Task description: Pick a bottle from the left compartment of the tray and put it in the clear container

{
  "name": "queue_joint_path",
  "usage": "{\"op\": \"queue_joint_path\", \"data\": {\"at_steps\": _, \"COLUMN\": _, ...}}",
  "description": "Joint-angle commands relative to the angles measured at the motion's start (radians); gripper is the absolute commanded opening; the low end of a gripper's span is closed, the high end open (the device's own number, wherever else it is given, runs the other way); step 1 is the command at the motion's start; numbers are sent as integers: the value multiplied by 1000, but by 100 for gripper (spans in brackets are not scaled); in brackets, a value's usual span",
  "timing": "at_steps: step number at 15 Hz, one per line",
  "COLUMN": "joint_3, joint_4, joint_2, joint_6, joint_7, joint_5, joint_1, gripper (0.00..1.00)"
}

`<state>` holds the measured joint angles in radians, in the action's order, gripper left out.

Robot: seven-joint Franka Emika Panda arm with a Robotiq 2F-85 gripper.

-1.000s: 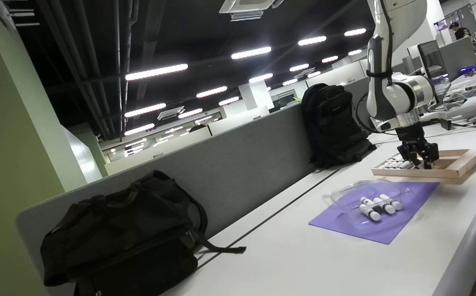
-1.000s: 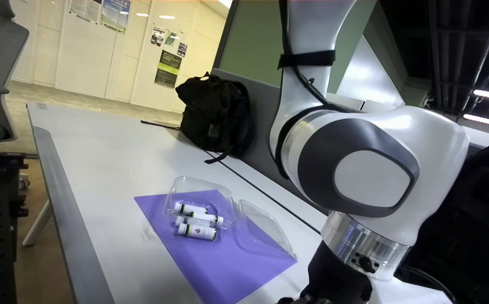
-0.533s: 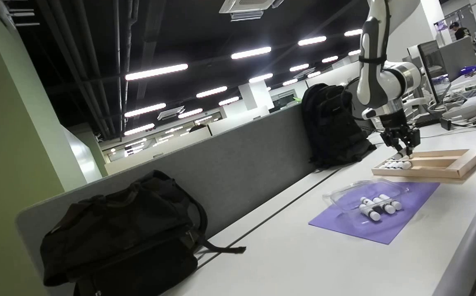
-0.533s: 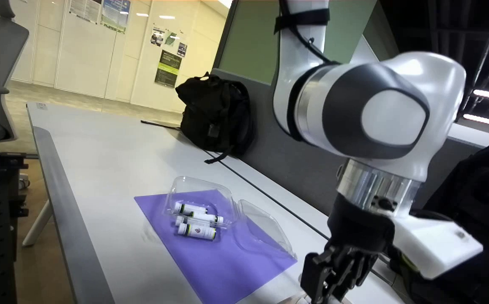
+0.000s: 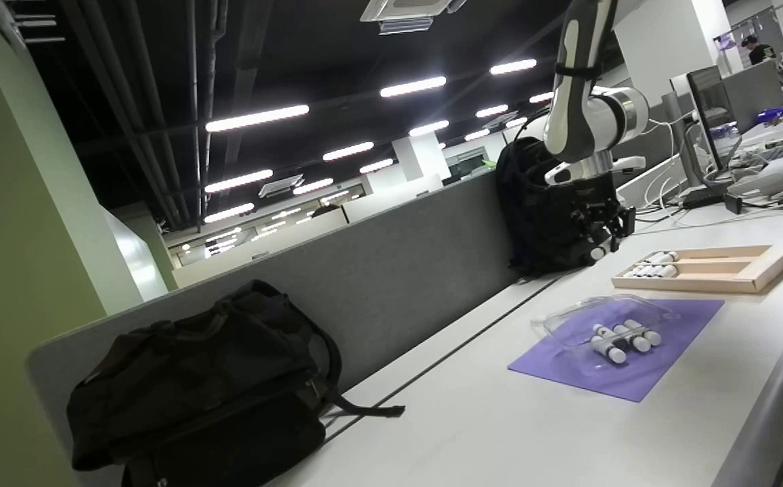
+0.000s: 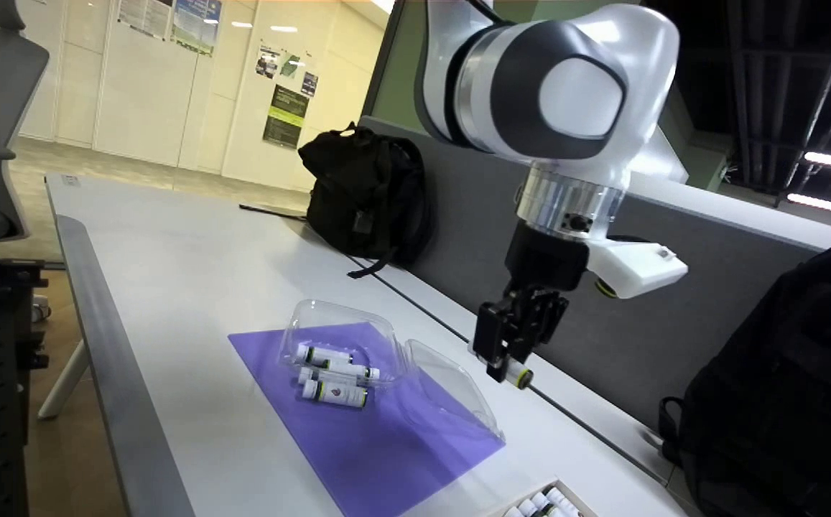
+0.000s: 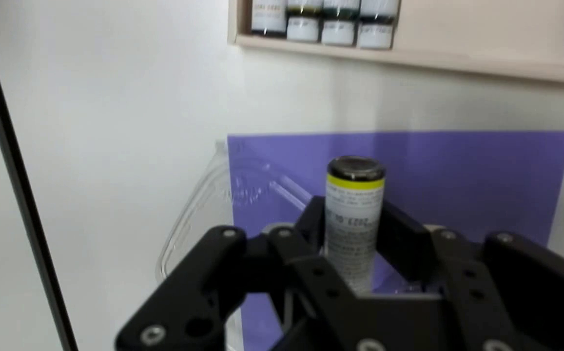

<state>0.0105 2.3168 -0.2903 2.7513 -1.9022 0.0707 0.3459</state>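
My end effector [image 7: 355, 228] is clamped around a white-labelled bottle [image 7: 354, 207], holding it in the air above the bench [image 5: 499, 433], clear of both tray and container. The bottle sits crosswise between my fingers [image 7: 399, 240]; in the wrist view its dark base, ringed in yellow, pokes out past them. The clear plastic clamshell container [image 6: 379, 335] rests on the purple mat [image 6: 386, 467], its lid [image 6: 451, 391] folded out to the side and four bottles [image 6: 335, 393] lying inside. Near the mat is the light-wood tray [image 5: 723, 285], with more bottles [image 7: 338, 30] side by side at one end.
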Motion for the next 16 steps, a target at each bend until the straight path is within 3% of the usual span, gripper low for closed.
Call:
{"op": "queue_joint_path", "data": {"at_steps": 1, "joint_3": 105, "joint_4": 33, "joint_2": 33, "joint_6": 19, "joint_7": -136, "joint_5": 119, "joint_1": -3, "gripper": 7}}
{"op": "queue_joint_path", "data": {"at_steps": 4, "joint_3": 200, "joint_4": 38, "joint_2": 20, "joint_6": 6, "joint_7": -290, "joint_5": 244, "joint_1": -9, "gripper": 7}}
{"op": "queue_joint_path", "data": {"at_steps": 7, "joint_3": 240, "joint_4": 60, "joint_2": 16, "joint_6": -42, "joint_7": -367, "joint_5": 314, "joint_1": -40, "gripper": 7}}
{"op": "queue_joint_path", "data": {"at_steps": 11, "joint_3": 200, "joint_4": 85, "joint_2": 1, "joint_6": -129, "joint_7": -346, "joint_5": 288, "joint_1": -101, "gripper": 7}}
{"op": "queue_joint_path", "data": {"at_steps": 13, "joint_3": 173, "joint_4": 95, "joint_2": -15, "joint_6": -110, "joint_7": -319, "joint_5": 265, "joint_1": -123, "gripper": 7}}
{"op": "queue_joint_path", "data": {"at_steps": 14, "joint_3": 158, "joint_4": 97, "joint_2": -19, "joint_6": -112, "joint_7": -307, "joint_5": 250, "joint_1": -131, "gripper": 54}}
{"op": "queue_joint_path", "data": {"at_steps": 16, "joint_3": 131, "joint_4": 97, "joint_2": -11, "joint_6": -117, "joint_7": -280, "joint_5": 231, "joint_1": -141, "gripper": 61}}
